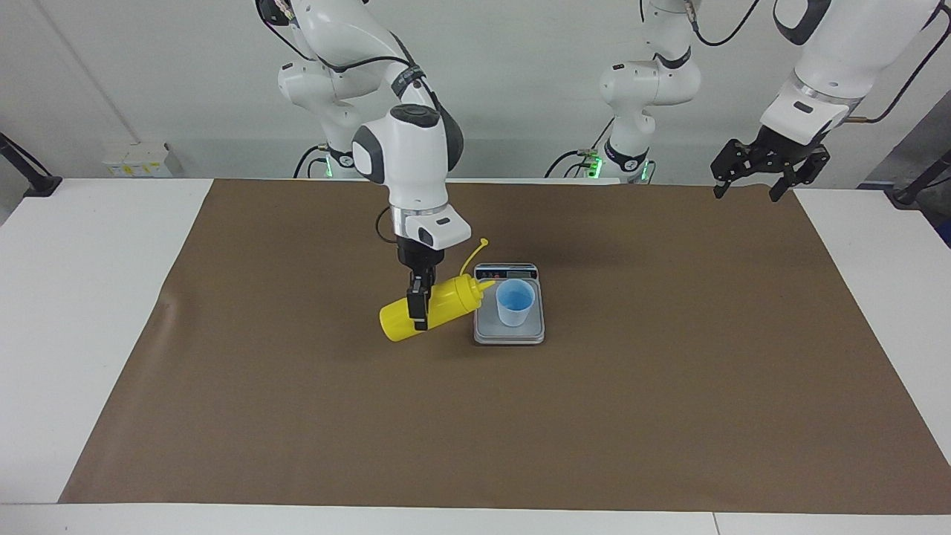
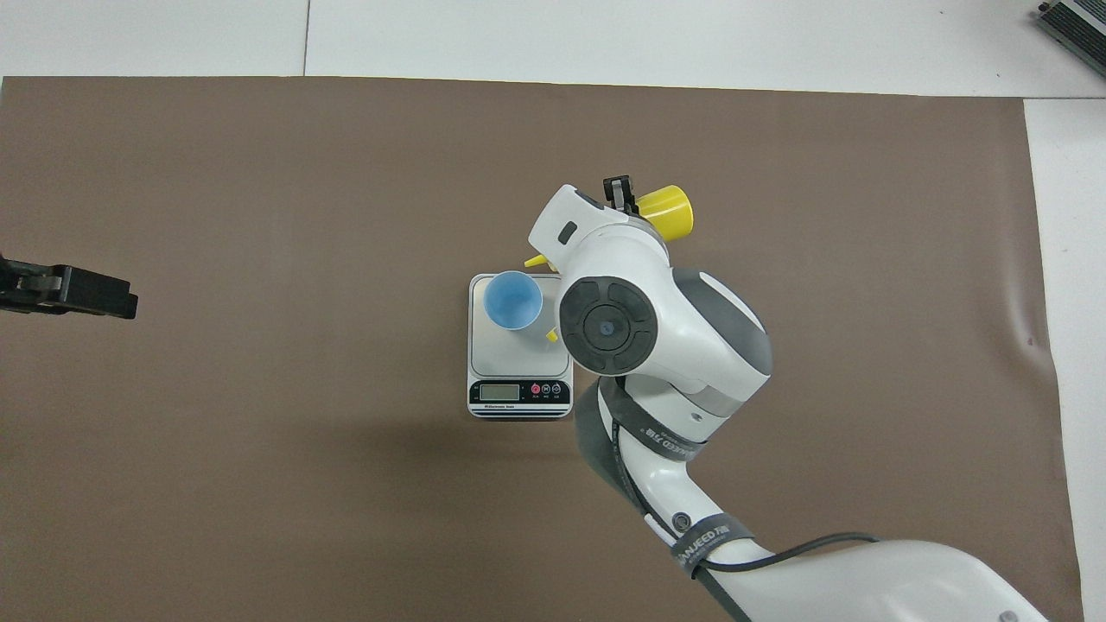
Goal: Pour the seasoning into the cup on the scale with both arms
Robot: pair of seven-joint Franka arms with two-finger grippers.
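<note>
Gripping the yellow seasoning bottle (image 1: 438, 305) around its middle, the right gripper (image 1: 420, 301) is holding it in the air, tipped almost onto its side, with the fingers clamped on the bottle's body. The bottle's nozzle is pointing toward the cup (image 1: 515, 302) and reaching about to the cup's rim, while its base is hanging over the brown surface (image 1: 669, 386) beside the scale (image 1: 510, 333), toward the right arm's end. The thin cap strap is curling upward from the nozzle end. The light-blue cup is standing upright on the grey weighing plate of the scale, and the scale is lying flat near the middle of the surface with its dark display strip on the edge nearer to the robots. In the overhead view the right arm's wrist is covering most of the bottle, leaving only its base and nozzle tip showing. The left gripper (image 1: 749, 178) is waiting in the air over the left arm's end of the surface, well apart from the scale, with its fingers spread apart and nothing between them.
</note>
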